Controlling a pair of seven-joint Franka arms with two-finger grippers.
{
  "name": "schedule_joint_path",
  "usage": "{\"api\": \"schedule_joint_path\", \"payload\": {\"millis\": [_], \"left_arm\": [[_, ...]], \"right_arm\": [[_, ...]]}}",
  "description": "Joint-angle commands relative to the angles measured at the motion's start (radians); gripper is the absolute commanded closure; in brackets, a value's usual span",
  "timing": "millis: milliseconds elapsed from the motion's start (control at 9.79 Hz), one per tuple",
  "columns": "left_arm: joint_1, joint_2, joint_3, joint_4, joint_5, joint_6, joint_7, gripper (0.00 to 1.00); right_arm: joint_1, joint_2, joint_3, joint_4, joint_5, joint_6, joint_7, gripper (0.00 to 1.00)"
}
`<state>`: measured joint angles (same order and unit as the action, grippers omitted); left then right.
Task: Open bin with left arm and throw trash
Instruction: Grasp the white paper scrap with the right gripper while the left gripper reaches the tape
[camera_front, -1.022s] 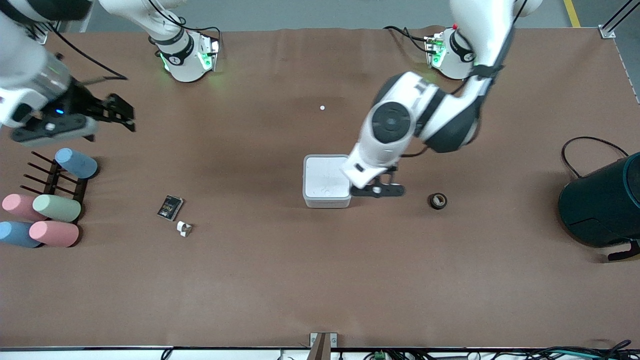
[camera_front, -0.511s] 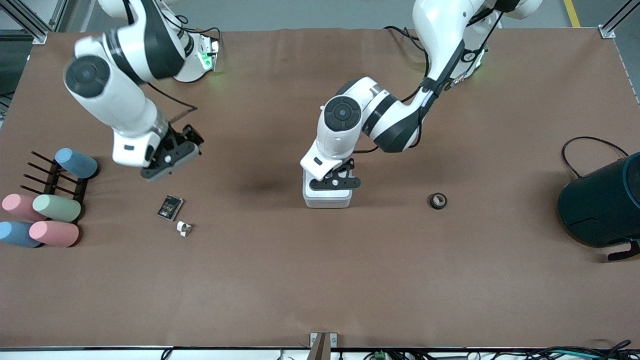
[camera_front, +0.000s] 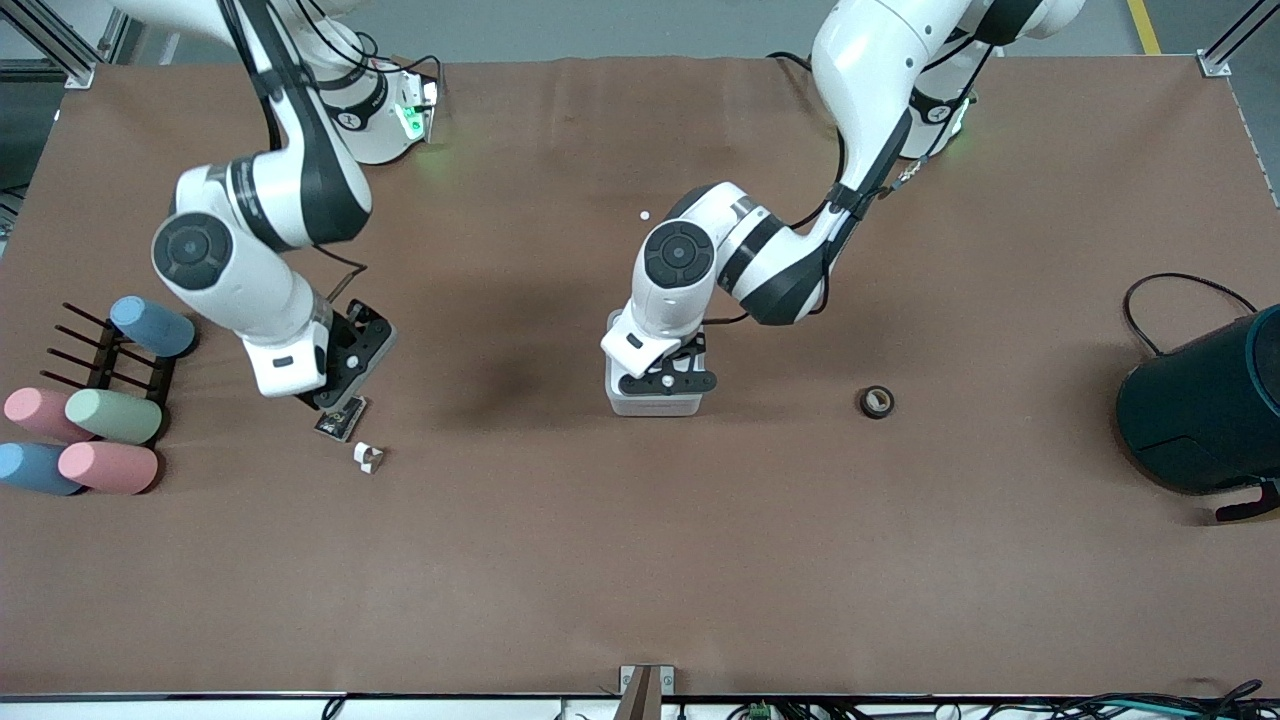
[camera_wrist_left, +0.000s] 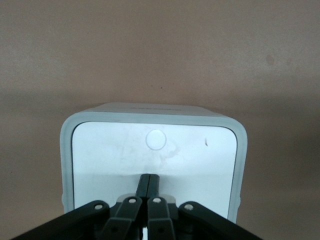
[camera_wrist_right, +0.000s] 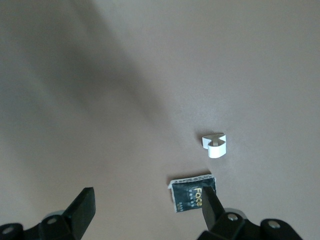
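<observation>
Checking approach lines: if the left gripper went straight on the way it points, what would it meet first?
Most likely the bin's lid: the left gripper, shut, points down at it, right over it or perhaps already touching; depth is unclear.

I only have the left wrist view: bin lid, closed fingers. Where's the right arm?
Observer: The right gripper is well above the black packet, toward the right arm's end of the table.
Operator: Open or shut?
Observer: Open. In the right wrist view one fingertip is at the packet's edge, with nothing gripped.
Operator: Other trash?
Observer: The white ring lies beside the packet, nearer the front camera. The black tape roll sits beside the bin, toward the left arm's end.
Operator: Lid up from outside?
Observer: No. The lid lies flat, with the left gripper shut and its tips on top of it.
</observation>
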<state>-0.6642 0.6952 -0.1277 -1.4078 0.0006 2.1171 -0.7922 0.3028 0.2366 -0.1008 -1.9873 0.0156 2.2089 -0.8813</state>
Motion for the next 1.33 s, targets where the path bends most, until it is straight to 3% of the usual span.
{"api": "schedule_joint_path", "payload": {"millis": [0, 409, 715, 818, 920, 1022, 1226], "left_arm": [[0.000, 0.012, 0.010, 0.026, 0.029, 0.000, 0.005, 1.00], [0.160, -0.149, 0.014, 0.035, 0.032, -0.271, 0.276, 1.00], [0.313, -0.151, 0.013, -0.009, 0.085, -0.353, 0.450, 0.96], [0.348, -0.151, 0.013, -0.048, 0.090, -0.339, 0.462, 0.78], [0.382, -0.152, 0.013, -0.107, 0.090, -0.277, 0.465, 0.16], [0.431, -0.172, 0.004, -0.185, 0.095, -0.216, 0.470, 0.02], [0.443, -0.248, 0.005, -0.415, 0.101, -0.012, 0.475, 0.01]], "right_arm": [[-0.051, 0.082, 0.009, 0.008, 0.007, 0.092, -0.137, 0.06], [-0.096, 0.226, 0.010, 0.126, 0.007, 0.115, -0.142, 0.07], [-0.096, 0.340, 0.010, 0.194, 0.017, 0.174, -0.143, 0.07], [-0.096, 0.363, 0.010, 0.194, 0.015, 0.211, -0.143, 0.07], [-0.097, 0.375, 0.010, 0.194, 0.017, 0.221, -0.157, 0.07], [-0.097, 0.378, 0.010, 0.193, 0.018, 0.221, -0.165, 0.09], [-0.097, 0.382, 0.010, 0.191, 0.018, 0.221, -0.166, 0.17]]}}
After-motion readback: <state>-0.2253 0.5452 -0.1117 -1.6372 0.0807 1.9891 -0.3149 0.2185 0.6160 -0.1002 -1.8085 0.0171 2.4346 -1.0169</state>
